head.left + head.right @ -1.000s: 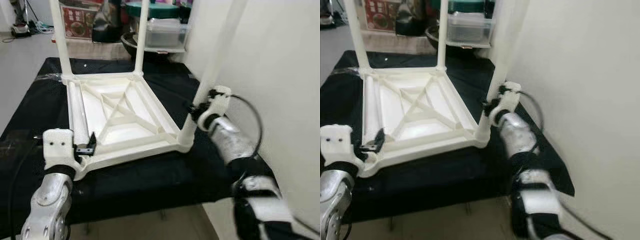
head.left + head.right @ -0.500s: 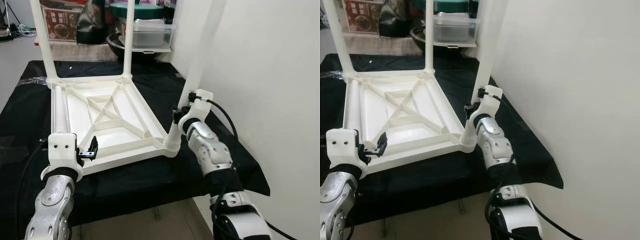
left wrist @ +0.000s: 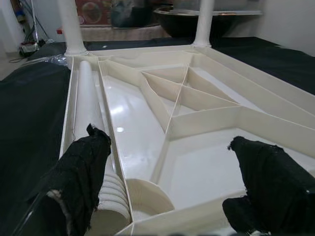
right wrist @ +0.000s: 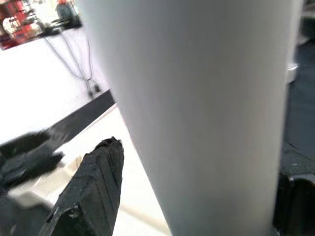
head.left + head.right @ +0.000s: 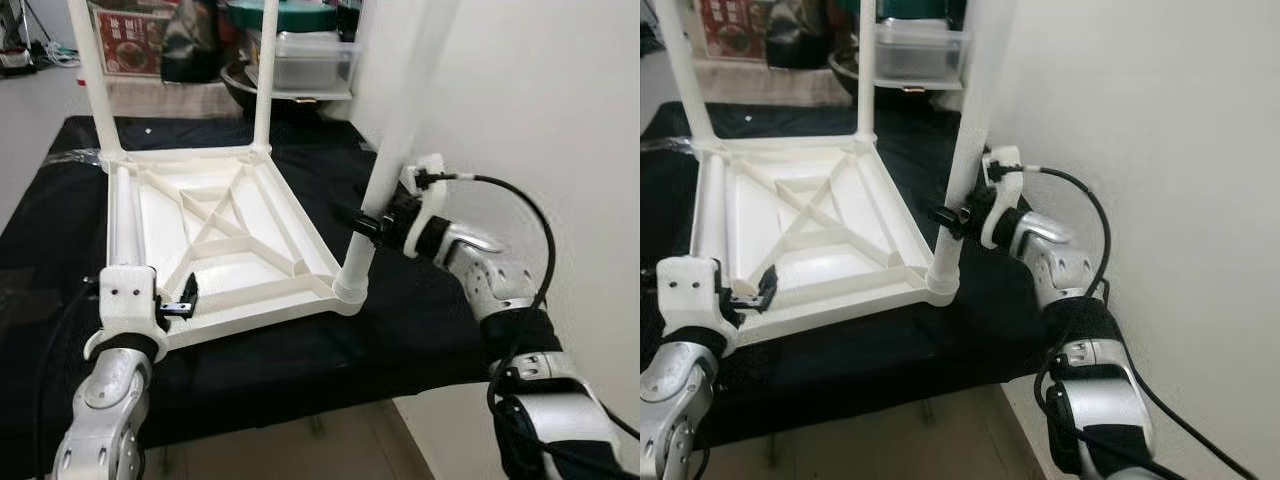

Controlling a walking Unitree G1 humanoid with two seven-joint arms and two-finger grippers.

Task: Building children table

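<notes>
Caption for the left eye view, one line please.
Right end effector is open around an upright leg of the upside-down white table on a black cloth; left end effector at its near edge.

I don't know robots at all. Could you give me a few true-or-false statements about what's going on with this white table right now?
1. The tabletop lies upside down on a black cloth. True.
2. The right gripper is at the near-right leg, which stands between its fingers. True.
3. All four legs are standing up. False: three stand; the spare leg lies inside the frame.
4. The left gripper is clamped on the spare leg. False: it is open, at the tabletop's near-left corner.
5. The wall is on the robot's left. False: on its right.
</notes>
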